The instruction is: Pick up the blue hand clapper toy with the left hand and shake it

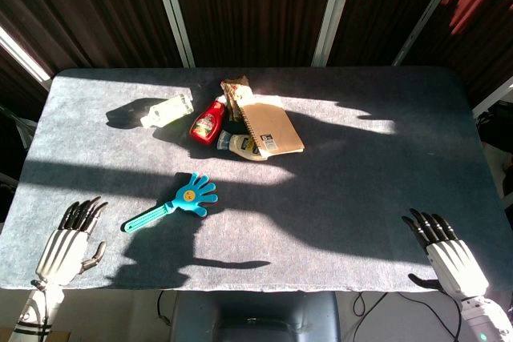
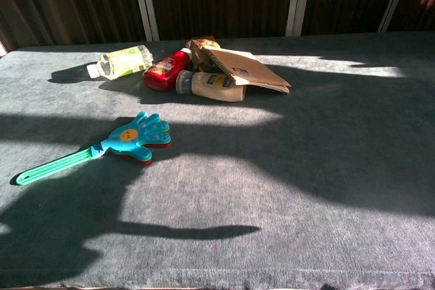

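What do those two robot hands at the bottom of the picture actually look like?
Both are human-shaped. The left hand has a white shell over its back and dark, almost black fingers. The right hand matches it: white back, dark fingers. White wrist sections follow below each, the left one with dark bands.

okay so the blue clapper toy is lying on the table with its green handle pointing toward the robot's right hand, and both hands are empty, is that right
One detail is off. The clapper toy does lie on the table, and both hands are empty, but the head view shows its green handle pointing toward the left hand, not the right hand, which is at the opposite side of the table.
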Motion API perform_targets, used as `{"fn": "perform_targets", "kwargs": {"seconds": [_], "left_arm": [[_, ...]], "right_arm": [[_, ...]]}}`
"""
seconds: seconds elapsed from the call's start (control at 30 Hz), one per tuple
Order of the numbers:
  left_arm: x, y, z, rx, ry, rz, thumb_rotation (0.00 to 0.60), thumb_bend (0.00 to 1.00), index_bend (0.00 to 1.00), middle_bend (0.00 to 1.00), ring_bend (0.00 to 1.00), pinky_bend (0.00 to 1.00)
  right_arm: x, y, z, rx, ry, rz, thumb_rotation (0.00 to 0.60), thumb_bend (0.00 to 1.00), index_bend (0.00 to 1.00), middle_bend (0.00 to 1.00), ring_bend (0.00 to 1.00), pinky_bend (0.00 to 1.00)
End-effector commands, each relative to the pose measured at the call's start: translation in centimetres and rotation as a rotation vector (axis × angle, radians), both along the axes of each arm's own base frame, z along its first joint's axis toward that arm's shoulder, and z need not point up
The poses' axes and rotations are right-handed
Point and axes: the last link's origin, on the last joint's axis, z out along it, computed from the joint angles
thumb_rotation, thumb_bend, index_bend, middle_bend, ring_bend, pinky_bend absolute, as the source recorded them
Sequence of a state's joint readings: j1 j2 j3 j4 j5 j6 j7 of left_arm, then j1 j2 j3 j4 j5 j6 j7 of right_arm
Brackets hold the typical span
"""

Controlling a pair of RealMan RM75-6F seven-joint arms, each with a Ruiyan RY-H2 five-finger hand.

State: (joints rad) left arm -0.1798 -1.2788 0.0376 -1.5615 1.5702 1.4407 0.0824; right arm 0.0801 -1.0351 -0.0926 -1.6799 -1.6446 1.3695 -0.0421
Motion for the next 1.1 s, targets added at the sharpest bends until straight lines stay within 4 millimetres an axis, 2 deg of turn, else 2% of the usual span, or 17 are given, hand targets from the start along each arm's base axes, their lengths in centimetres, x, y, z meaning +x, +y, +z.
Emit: {"fn": "perform_targets", "kwargs": {"seconds": [0.03,0.13,0.27,0.37,0.5,0.87,1.1], "left_arm": [[0.5,0.4,-1.1,-0.033,-0.059,-0.030,0.600,0.43,0.00,0.00,0.00,0.00],[1.1,1.5,-3.1,-0.060,-0.219,-0.030,0.600,0.43,0.00,0.00,0.00,0.00],[1.7,4.0,-6.3,-0.106,-0.392,0.035,0.600,0.42,0.00,0.00,0.00,0.00],[2.0,5.8,-8.3,-0.113,-0.393,0.082,0.600,0.42,0.04,0.00,0.00,0.00],[2.6,7.4,-10.5,-0.116,-0.341,0.116,0.600,0.40,0.11,0.00,0.00,0.00],[3.1,9.0,-13.8,-0.079,-0.252,0.181,0.600,0.38,0.21,0.00,0.00,0.00],[3.2,9.4,-14.7,-0.044,-0.229,0.183,0.600,0.38,0.29,0.00,0.00,0.00]], "right_arm": [[0.1,-0.1,0.0,0.003,-0.006,-0.002,0.600,0.15,0.00,0.00,0.00,0.00],[-0.1,-0.2,-0.1,0.004,0.002,-0.003,0.600,0.15,0.00,0.00,0.00,0.00],[-0.2,-0.3,-0.6,0.023,0.007,-0.007,0.600,0.15,0.00,0.00,0.00,0.00],[-0.1,-0.4,-0.7,0.027,0.005,-0.007,0.600,0.15,0.00,0.00,0.00,0.00],[-0.1,-0.4,-0.7,0.025,0.005,-0.010,0.600,0.15,0.00,0.00,0.00,0.00],[-0.2,-0.5,-0.4,0.023,-0.003,-0.011,0.600,0.15,0.00,0.00,0.00,0.00],[-0.1,-0.5,-0.2,0.014,-0.006,-0.009,0.600,0.15,0.00,0.00,0.00,0.00]]}}
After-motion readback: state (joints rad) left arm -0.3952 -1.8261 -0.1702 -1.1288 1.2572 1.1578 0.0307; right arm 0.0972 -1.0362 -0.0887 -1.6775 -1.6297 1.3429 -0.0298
